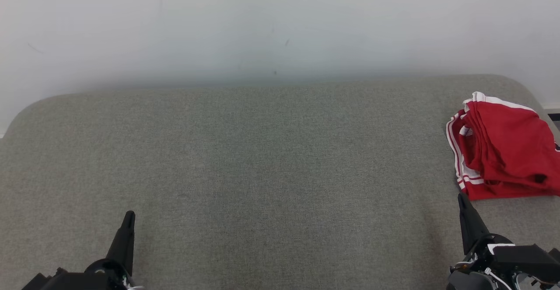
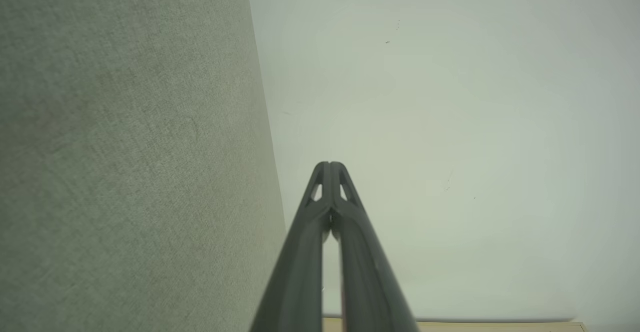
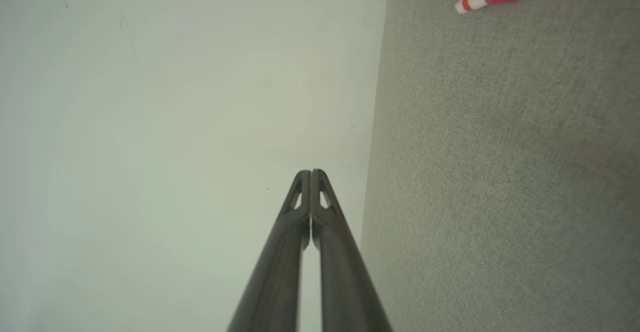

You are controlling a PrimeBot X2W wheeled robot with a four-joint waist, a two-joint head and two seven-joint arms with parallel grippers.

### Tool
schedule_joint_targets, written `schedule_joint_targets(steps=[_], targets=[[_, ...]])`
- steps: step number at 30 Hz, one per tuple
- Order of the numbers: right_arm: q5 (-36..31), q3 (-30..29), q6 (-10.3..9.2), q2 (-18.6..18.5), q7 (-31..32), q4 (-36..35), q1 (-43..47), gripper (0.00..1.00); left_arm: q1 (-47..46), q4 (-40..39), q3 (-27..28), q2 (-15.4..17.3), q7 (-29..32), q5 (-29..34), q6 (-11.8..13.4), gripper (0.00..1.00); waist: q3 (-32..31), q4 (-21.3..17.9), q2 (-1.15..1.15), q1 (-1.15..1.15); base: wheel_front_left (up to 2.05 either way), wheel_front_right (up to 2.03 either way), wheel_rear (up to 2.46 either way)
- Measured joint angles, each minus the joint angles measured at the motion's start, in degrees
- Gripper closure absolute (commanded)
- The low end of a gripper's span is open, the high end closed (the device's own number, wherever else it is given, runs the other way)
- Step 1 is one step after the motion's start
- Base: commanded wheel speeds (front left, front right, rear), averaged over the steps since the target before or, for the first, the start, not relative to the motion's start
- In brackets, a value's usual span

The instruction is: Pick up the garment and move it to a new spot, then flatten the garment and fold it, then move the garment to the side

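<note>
Red garment (image 1: 503, 150) with white trim lies in loose folds at the right edge of the grey fabric table (image 1: 262, 158). Left pincer (image 1: 129, 214) and right pincer (image 1: 461, 197) are both pressed together, holding nothing. The right one's tip is in the air, short of the garment

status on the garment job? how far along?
Done, apparently: the red garment lies folded in layers at the right edge of the grey surface. In hand: nothing; left claw and right claw are shut, empty, clear of it. Left: seemingly nothing, though fold neatness is hard to judge.
</note>
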Motion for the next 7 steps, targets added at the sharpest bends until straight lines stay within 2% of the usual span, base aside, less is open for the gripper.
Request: schedule_joint_targets(steps=[7], targets=[[0.00,0.00,0.00,0.00,0.00,0.00,0.01,1.00,0.00,0.00,-0.01,0.00,0.00,0.00,0.00,1.00,0.00,0.00,0.00,0.00,0.00,0.00,0.00]])
